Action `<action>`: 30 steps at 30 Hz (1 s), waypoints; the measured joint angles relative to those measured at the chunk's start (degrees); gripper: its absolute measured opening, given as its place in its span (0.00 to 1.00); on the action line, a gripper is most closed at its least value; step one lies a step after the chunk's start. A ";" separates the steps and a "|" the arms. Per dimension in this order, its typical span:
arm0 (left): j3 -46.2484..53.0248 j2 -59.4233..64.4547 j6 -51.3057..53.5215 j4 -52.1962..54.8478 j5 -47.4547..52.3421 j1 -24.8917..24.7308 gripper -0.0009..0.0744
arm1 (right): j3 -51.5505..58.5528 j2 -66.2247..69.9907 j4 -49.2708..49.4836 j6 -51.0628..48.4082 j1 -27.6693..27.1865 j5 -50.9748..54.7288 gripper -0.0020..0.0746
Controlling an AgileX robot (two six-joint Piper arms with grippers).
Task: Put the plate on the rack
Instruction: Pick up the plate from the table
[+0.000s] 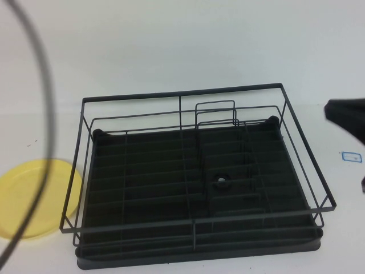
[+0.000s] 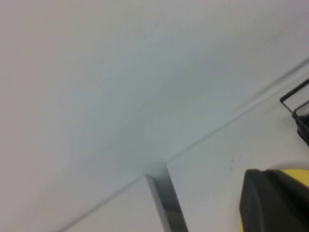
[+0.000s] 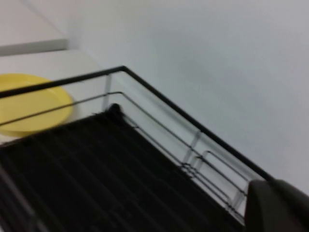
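The pale-yellow plate (image 1: 34, 200) lies flat on the white table at the front left, just outside the left side of the rack (image 1: 197, 171). The black wire rack stands in the middle of the table and nothing is in it. My left gripper does not show in the high view; in the left wrist view a dark part of it (image 2: 275, 200) sits above a sliver of the plate (image 2: 295, 172). A dark part of my right gripper (image 1: 348, 117) shows at the right edge, beside the rack's right side. The right wrist view shows the same gripper (image 3: 277, 208), the rack (image 3: 96, 164) and the plate (image 3: 29, 104).
A dark cable (image 1: 45, 114) hangs across the left of the high view, over the plate. A small blue-edged label (image 1: 352, 155) lies on the table right of the rack. The white wall is close behind the rack.
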 joint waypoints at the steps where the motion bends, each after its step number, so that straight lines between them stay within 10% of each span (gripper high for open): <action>1: 0.77 1.96 -1.81 -0.13 -0.27 1.30 0.01 | 0.00 0.00 0.00 0.09 0.00 -1.53 0.02; 12: 18.00 12.27 -10.46 -16.60 -12.43 25.11 0.01 | 0.00 0.00 -0.33 0.56 0.00 -9.69 0.02; 19: 34.11 10.13 -7.30 -47.21 -21.39 38.80 0.01 | 0.00 0.00 -0.43 0.85 0.00 -10.09 0.02; 30: 40.67 10.37 -3.14 -64.72 -29.26 42.56 0.01 | 0.00 0.00 -0.56 0.99 0.00 -9.58 0.02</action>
